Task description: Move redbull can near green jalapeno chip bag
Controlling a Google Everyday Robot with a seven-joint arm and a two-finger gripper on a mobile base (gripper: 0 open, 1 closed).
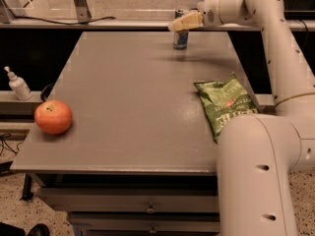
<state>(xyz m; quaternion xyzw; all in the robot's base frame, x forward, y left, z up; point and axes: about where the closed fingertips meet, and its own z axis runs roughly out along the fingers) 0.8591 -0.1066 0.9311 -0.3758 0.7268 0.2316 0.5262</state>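
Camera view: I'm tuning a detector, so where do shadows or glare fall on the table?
Camera view: the lighting is dim and warm. A soft sheen lies on the table just left of the green jalapeno chip bag. The redbull can, with the gripper at its top, casts a faint shadow in front of it. The apple darkens the table under it.

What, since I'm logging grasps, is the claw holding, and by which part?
It cannot be told: the claw overlaps the top of the redbull can, which stands upright at the far edge of the table, but no grip shows.
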